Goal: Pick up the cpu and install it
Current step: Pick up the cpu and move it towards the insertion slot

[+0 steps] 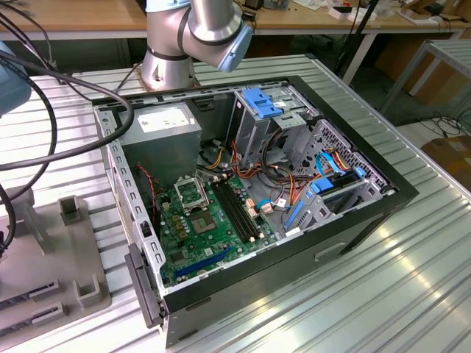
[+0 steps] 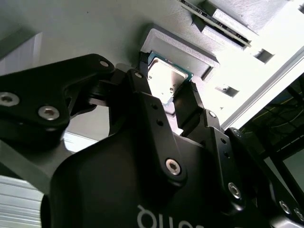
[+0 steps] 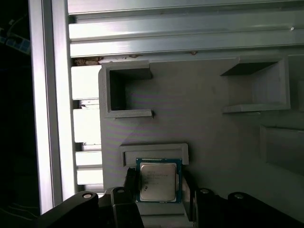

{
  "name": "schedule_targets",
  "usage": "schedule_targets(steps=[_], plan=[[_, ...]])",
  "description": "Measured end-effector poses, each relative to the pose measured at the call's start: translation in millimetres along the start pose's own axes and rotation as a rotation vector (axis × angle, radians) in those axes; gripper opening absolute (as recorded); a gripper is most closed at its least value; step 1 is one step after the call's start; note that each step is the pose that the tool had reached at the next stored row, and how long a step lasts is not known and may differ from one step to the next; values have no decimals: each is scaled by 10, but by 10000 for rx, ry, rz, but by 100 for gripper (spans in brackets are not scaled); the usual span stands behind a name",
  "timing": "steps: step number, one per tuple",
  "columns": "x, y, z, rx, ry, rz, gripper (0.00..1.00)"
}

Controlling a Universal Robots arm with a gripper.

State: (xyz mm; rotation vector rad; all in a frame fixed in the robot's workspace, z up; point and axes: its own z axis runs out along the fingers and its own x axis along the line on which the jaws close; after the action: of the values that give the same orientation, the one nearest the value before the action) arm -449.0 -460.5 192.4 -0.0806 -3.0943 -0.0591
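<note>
The cpu (image 3: 158, 180), a small square chip with a silver-grey top and green rim, sits between the two black fingers (image 3: 129, 184) of my gripper (image 3: 159, 186). It is just beside a raised ledge of the grey fixture plate (image 3: 204, 114). In the second wrist view the cpu (image 2: 165, 78) is again framed by my gripper (image 2: 167, 80), a finger (image 2: 148, 97) against each of two opposite edges. The gripper looks shut on the chip. In the exterior view the green motherboard (image 1: 210, 224) lies inside the open computer case, with its silver-framed socket (image 1: 193, 193) uncovered.
The black computer case (image 1: 353, 220) stands on a ribbed metal table, with a power supply (image 1: 163, 129), drive cages and loose cables inside. The grey fixture plate (image 1: 51, 257) with small upright holders lies at the exterior view's left. The arm's base (image 1: 169, 51) stands behind the case.
</note>
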Motion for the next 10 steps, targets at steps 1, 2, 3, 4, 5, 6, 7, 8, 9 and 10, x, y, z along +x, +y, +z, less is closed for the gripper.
schedule_targets(steps=[1,2,3,4,5,6,7,8,9,10], plan=[[0,0,0,0,0,0,47],[0,0,1,-1,-1,0,47],[0,0,1,-1,-1,0,47],[0,0,0,-1,-3,0,47],[-1,1,-2,-3,-5,0,47],[-1,1,-4,-4,-6,0,47],[0,1,-8,-3,-4,0,47],[0,1,-13,0,-2,1,47],[0,1,-15,-1,-2,1,47],[0,1,-18,-1,-1,0,47]])
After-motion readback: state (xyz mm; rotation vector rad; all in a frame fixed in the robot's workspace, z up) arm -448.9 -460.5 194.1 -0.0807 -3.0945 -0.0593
